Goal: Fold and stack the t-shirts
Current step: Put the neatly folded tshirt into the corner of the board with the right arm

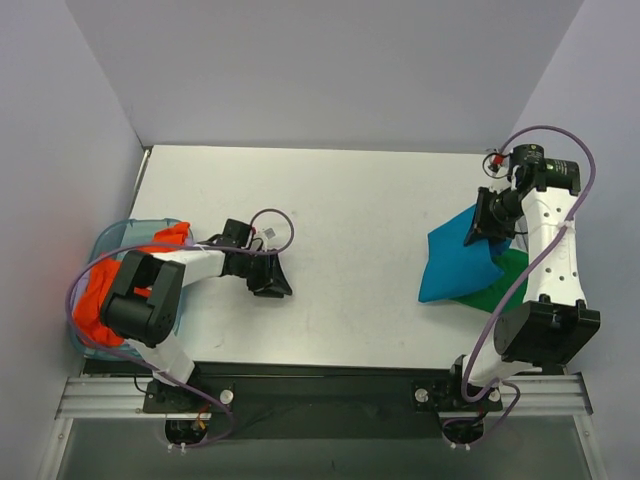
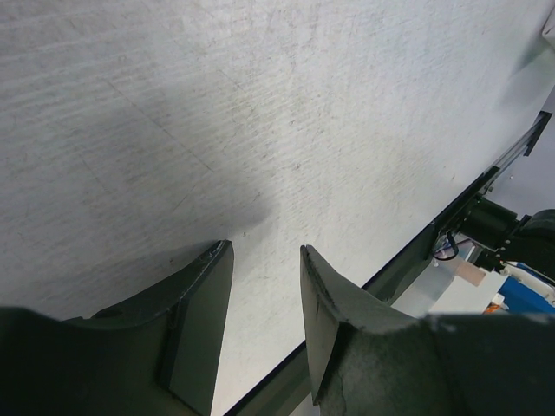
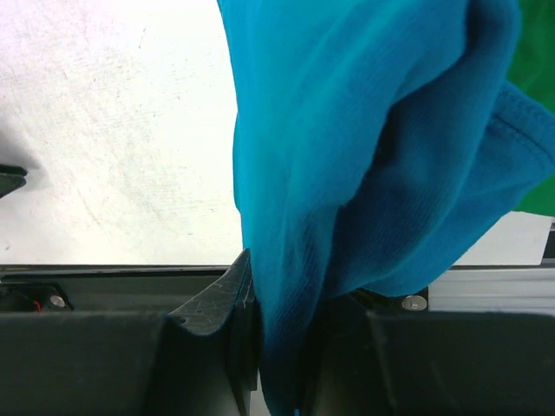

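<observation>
A blue t-shirt (image 1: 455, 263) hangs folded from my right gripper (image 1: 480, 222), which is shut on its upper edge and lifts it over the right side of the table. In the right wrist view the blue cloth (image 3: 364, 156) fills the space between the fingers. A green t-shirt (image 1: 505, 280) lies flat under it and shows in the right wrist view (image 3: 538, 130). My left gripper (image 1: 272, 280) is open and empty, low over bare table left of centre; its fingers (image 2: 204, 321) frame only the tabletop. Orange-red t-shirts (image 1: 100, 295) sit in a bin at the left.
A translucent blue bin (image 1: 125, 232) stands at the table's left edge, partly under the left arm. The white table (image 1: 350, 220) ends in a black rail at the near edge (image 1: 320, 375). Grey walls enclose the back and sides.
</observation>
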Robot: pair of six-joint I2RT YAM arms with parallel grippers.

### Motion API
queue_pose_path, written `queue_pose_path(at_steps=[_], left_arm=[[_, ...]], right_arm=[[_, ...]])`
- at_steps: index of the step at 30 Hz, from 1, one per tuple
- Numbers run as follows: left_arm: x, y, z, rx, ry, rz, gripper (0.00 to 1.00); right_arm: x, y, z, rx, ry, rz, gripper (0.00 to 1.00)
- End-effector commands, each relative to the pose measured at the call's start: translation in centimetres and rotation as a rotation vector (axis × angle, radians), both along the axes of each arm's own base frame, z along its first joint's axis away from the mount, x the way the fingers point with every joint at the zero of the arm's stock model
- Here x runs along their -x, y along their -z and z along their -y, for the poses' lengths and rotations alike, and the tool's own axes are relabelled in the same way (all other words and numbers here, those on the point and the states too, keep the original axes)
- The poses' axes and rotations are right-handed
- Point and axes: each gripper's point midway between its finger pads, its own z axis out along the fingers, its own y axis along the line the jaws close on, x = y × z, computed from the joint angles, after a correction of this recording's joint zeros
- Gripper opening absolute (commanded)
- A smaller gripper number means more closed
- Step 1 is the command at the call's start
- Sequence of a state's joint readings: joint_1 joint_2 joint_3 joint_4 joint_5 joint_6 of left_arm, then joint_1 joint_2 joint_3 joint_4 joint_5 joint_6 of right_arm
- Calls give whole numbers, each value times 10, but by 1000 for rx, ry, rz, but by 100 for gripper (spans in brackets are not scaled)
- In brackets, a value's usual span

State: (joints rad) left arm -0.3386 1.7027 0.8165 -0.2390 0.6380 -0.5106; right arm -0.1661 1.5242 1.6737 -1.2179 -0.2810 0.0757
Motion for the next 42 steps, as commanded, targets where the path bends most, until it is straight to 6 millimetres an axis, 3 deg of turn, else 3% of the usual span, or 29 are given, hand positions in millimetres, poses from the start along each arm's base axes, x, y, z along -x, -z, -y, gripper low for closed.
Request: queue_pose_path(at_steps=[1, 15, 24, 35, 37, 42], left_arm=[[7, 4, -14, -77, 4, 12, 48], [10, -33, -16, -58, -2, 87, 48], [14, -60, -18, -40, -11, 142, 48], [21, -90, -27, -61, -35, 210, 48], [24, -99, -29, -53, -48, 228, 48], [28, -114, -33, -54, -65, 256, 49]], right_arm=[[7, -7, 3, -12, 3, 2, 0], [-10, -1, 38, -14, 102, -3, 0], [-19, 25, 67, 22, 160, -77, 0], [-6, 48, 116, 209, 268, -197, 0], [0, 53, 124, 258, 296, -234, 4], [20, 59, 147, 398, 378, -329, 61]])
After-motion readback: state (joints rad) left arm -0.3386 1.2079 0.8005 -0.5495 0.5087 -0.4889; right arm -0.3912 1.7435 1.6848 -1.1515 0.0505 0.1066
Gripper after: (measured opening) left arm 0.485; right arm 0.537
